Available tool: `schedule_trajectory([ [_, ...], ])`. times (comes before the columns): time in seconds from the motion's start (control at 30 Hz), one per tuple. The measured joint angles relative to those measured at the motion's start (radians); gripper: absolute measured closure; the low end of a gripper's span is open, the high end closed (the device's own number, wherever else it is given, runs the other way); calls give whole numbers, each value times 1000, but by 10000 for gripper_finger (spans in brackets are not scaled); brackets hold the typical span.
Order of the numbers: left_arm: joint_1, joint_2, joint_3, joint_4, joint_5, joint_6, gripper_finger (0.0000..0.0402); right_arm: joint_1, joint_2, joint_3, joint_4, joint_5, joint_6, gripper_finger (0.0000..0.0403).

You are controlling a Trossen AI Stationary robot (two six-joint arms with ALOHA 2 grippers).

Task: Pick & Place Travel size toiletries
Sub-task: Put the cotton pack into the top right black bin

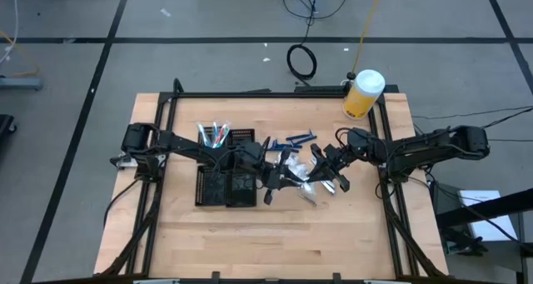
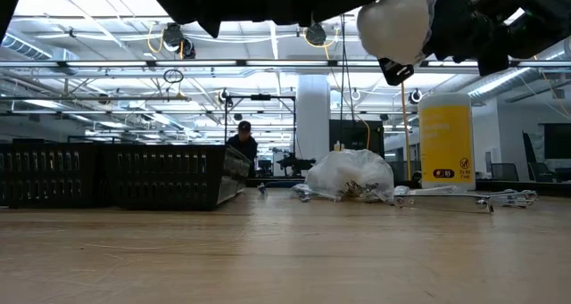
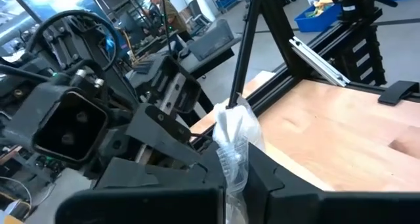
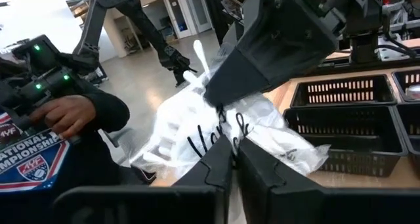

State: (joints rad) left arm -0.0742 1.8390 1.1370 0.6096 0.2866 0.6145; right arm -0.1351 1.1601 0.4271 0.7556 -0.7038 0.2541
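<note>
left gripper [image 3: 237, 184] and right gripper [image 4: 233, 159] both pinch the clear packet [image 4: 197, 129] between them.

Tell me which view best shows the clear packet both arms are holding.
Right wrist view: clear packet fills the frame. Left wrist shows only a pinched edge; high view, a small pale patch; low view, blurred overhead.

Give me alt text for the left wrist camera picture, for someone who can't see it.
The left tool is shut on a crumpled clear plastic packet, held up above the wooden table. The other arm's dark tool meets the same packet from the far side. Beyond the table's black frame lies a workshop where a person stands.
</note>
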Motion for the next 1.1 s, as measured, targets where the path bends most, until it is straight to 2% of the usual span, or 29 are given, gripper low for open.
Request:
schedule_trajectory([
  [0.17,-2,-53,-2,-80,4,-67,397,6,-1,0,-64,20,-50,326],
  [0.37,-1,-209,-1,-320,-8,-133,398,-17,-1,0,-169,118,-90,249],
  [0.53,1,-312,-33,-445,-161,-233,400,-47,-1,-1,-251,218,-91,215],
  [0.63,29,-379,-127,-439,-251,-325,400,-56,-1,-1,-266,236,-86,208],
  [0.87,128,-515,-464,-196,-445,-615,401,-62,-1,-1,-263,236,-87,213],
  [1.0,175,-530,-592,-120,-582,-858,401,-62,-1,-1,-258,236,-87,219],
  [1.1,195,-528,-646,-129,-629,-1002,401,-62,-1,-1,-259,236,-90,220],
])
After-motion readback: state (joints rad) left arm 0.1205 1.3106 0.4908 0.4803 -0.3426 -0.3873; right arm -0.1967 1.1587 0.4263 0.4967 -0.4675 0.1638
